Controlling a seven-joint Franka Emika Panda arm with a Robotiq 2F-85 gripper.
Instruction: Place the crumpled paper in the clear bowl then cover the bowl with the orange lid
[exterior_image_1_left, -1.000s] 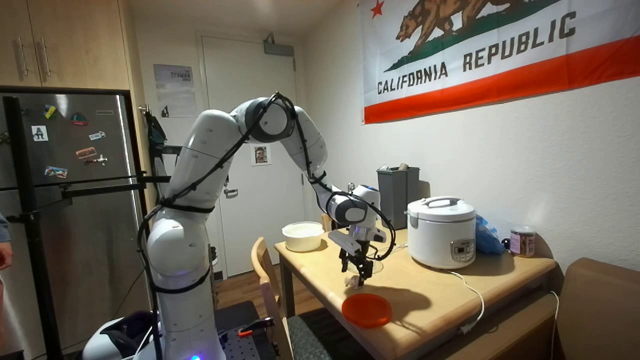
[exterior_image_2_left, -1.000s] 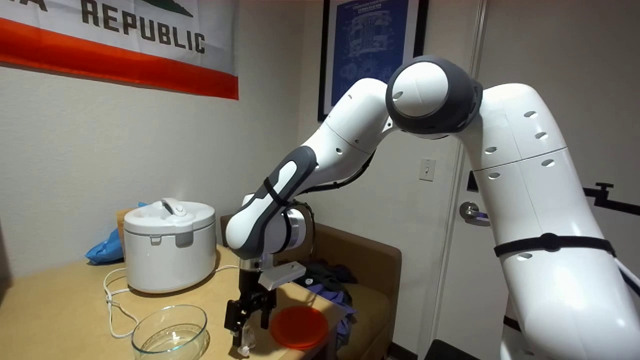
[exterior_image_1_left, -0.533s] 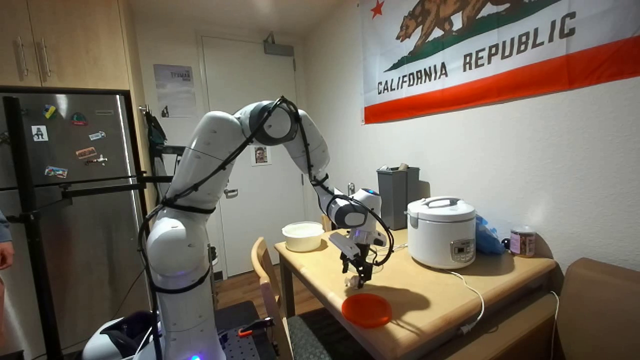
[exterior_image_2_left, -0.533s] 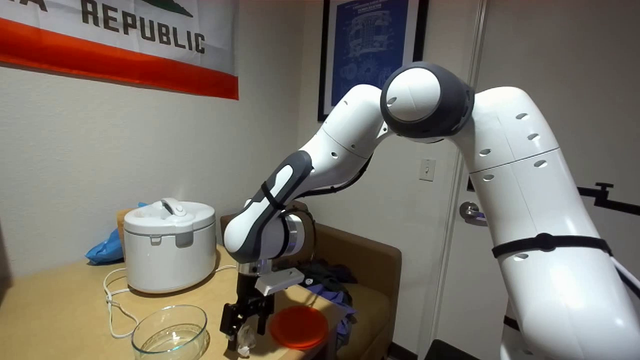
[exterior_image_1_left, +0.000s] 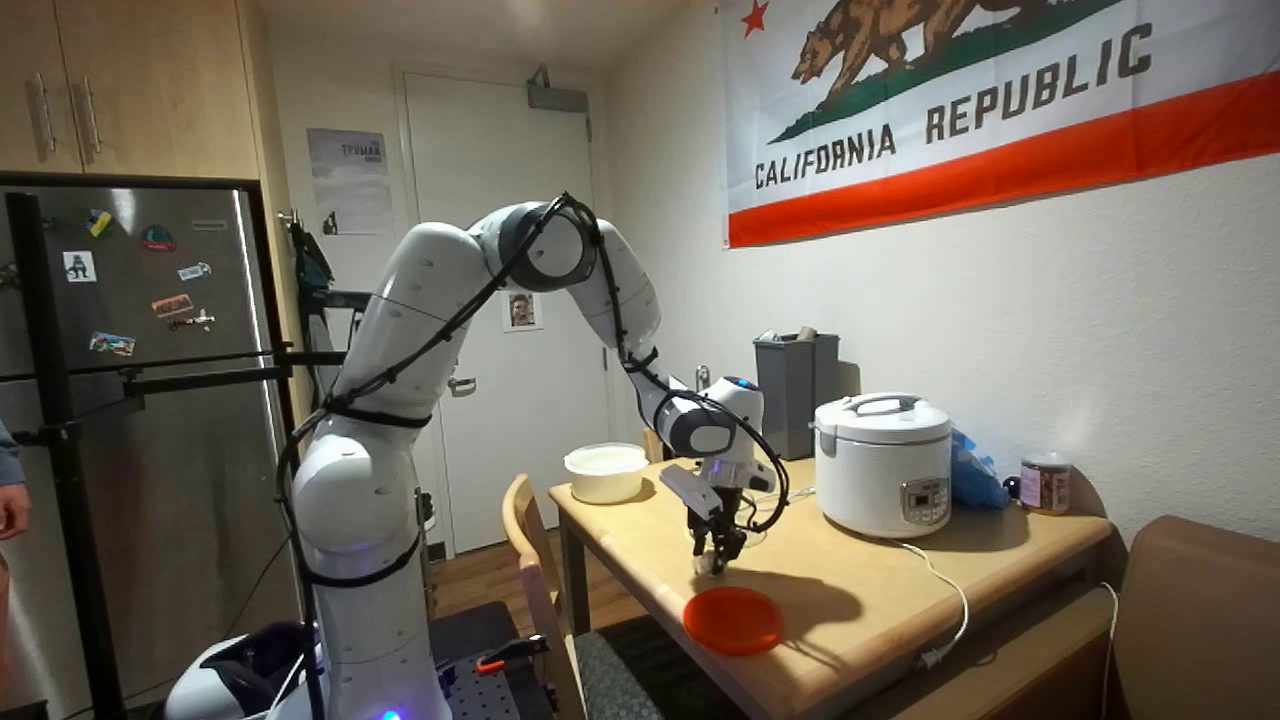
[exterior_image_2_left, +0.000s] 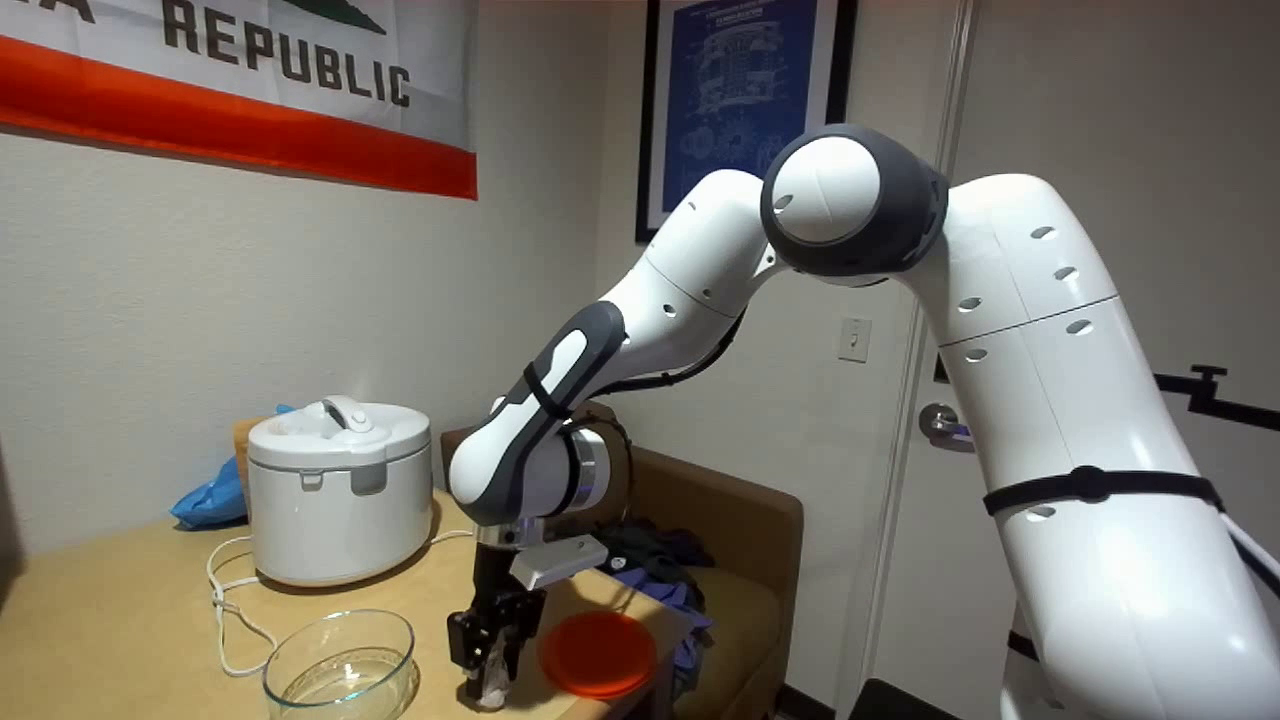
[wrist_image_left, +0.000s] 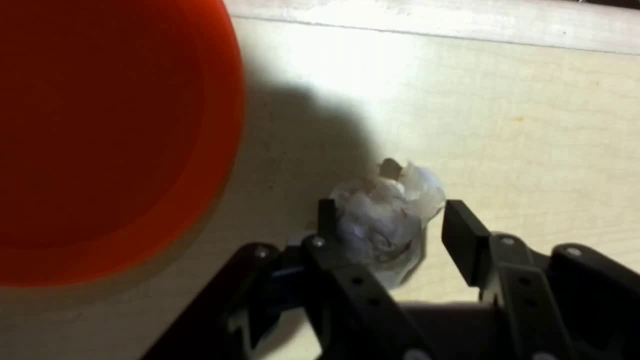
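- Orange lid (exterior_image_2_left: 598, 656) on the table (exterior_image_2_left: 120, 620), right of the gripper (wrist_image_left: 390, 212) in an exterior view. Lies flat and untouched.
- Clear bowl (exterior_image_2_left: 340, 675) on the table, left of the gripper in an exterior view, with the near part cut off at the bottom. Stands uncovered; shows nothing inside.
- Visible between the jaws, down at the tabletop: crumpled paper (wrist_image_left: 380, 235). Judged not yet lifted.
- Condition of the jaws: apart, one to each side of the paper. Seems to touch at the left of the wrist view; shows a sliver of bare table beside the paper at the right. Cannot confirm any firm hold.
- Outside the job: white rice cooker (exterior_image_2_left: 340, 500), beyond the clear bowl, and opaque white bowl (exterior_image_1_left: 606, 487), at the far left corner of the table, each in an exterior view.
- Completed, by judgement: reaching and straddling the paper, nothing further. Rates as an early stage.
- Outstanding, first part: squeezing, lifting, carrying across to the clear bowl, releasing inside.
- Outstanding, second part: taking the orange lid by its rim, bringing it across, setting it level over the clear bowl. Likely to need a careful pinch.
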